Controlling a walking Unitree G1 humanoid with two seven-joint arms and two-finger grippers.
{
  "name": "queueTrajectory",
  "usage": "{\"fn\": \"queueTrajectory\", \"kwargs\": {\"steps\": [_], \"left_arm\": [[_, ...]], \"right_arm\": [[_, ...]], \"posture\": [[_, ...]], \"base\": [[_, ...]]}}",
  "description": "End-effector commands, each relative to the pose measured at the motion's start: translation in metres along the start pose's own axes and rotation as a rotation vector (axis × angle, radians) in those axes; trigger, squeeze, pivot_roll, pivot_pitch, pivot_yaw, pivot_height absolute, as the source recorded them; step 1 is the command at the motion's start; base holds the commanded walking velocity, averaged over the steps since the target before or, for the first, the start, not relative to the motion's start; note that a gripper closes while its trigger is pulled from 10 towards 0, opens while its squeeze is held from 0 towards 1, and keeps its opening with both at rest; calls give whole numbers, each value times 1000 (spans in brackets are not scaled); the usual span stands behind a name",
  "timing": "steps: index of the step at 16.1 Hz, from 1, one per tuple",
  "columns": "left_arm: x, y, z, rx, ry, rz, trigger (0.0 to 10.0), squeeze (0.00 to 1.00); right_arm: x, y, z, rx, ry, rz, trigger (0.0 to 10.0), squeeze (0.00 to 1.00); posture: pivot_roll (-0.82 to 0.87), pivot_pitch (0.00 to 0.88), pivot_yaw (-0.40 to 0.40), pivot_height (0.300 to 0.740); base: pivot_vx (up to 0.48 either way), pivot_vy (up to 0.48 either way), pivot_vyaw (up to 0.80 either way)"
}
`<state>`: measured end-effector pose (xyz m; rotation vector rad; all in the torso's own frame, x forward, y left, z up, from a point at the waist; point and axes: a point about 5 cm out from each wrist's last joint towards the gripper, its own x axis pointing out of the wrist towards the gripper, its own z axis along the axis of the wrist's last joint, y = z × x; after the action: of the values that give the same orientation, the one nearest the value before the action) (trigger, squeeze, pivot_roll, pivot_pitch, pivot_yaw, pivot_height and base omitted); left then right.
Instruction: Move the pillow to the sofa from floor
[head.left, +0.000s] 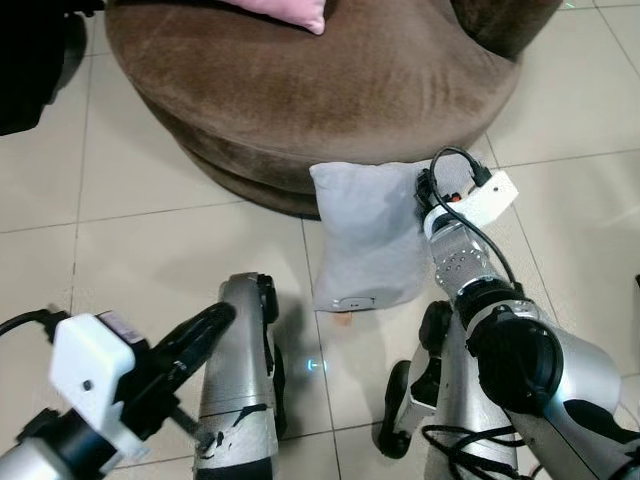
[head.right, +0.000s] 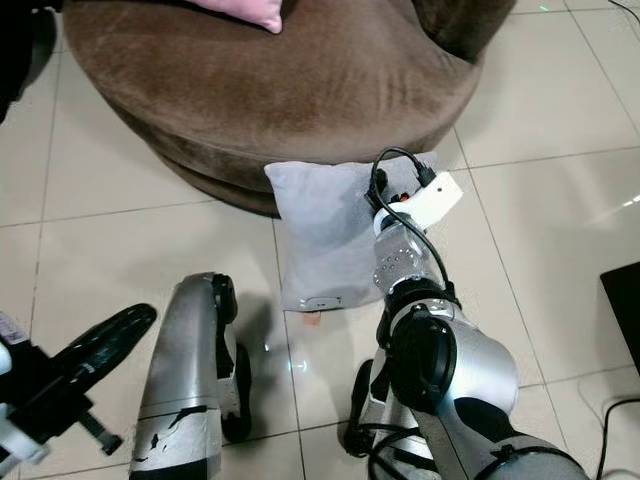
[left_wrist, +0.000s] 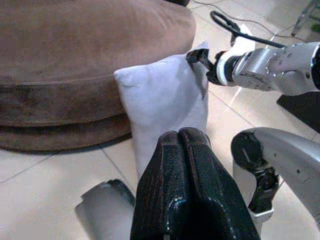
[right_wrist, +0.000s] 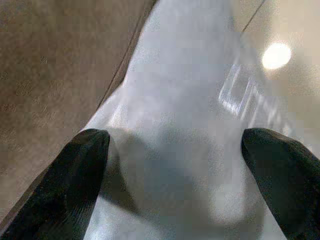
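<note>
My right gripper (right_wrist: 175, 175) is spread wide over the grey pillow (head.left: 368, 235), which leans against the brown sofa (head.left: 310, 90) on the tiled floor (head.left: 150, 250). My left gripper (left_wrist: 181, 150) is closed, empty.

Pale glossy floor tiles (head.left: 150, 200) — round brown seat (head.left: 330, 80)

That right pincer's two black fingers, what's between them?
The grey pillow: the right pincer is open with its fingers either side of the fabric, in the right wrist view. The brown sofa runs alongside.
</note>
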<state>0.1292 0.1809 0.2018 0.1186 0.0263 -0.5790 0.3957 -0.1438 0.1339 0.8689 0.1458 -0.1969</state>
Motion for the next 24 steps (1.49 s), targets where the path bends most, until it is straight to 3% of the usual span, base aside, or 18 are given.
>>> {"fn": "queueTrajectory", "kwargs": {"steps": [1, 2, 7, 8, 9, 24], "left_arm": [[-4, -5, 5, 6, -11, -19, 10000, 0], [-5, -4, 5, 4, -9, -17, 10000, 0], [-4, -4, 5, 3, 2, -31, 10000, 0], [-4, -4, 6, 3, 3, -34, 10000, 0], [-4, -3, 6, 2, 4, -35, 10000, 0], [-2, -3, 7, 13, 12, -39, 10000, 0]], "right_arm": [[-4, -9, -16, 86, 66, -15, 10000, 0], [-5, -7, -23, 173, 99, 4, 10000, 0], [-8, -8, -35, 146, 155, 38, 10000, 0], [-9, -7, -36, 142, 161, 58, 7451, 0], [-9, -6, -37, 143, 163, 74, 235, 0], [-10, -4, -38, 122, 170, 121, 0, 0]], "posture": [[577, 380, 24, 487], [577, 380, 25, 487], [569, 378, 30, 487], [569, 378, 31, 487], [568, 375, 31, 487], [571, 367, 30, 487]], "base": [[0, 0, 0], [0, 0, 0], [0, 0, 0], [0, 0, 0], [0, 0, 0], [0, 0, 0]]}}
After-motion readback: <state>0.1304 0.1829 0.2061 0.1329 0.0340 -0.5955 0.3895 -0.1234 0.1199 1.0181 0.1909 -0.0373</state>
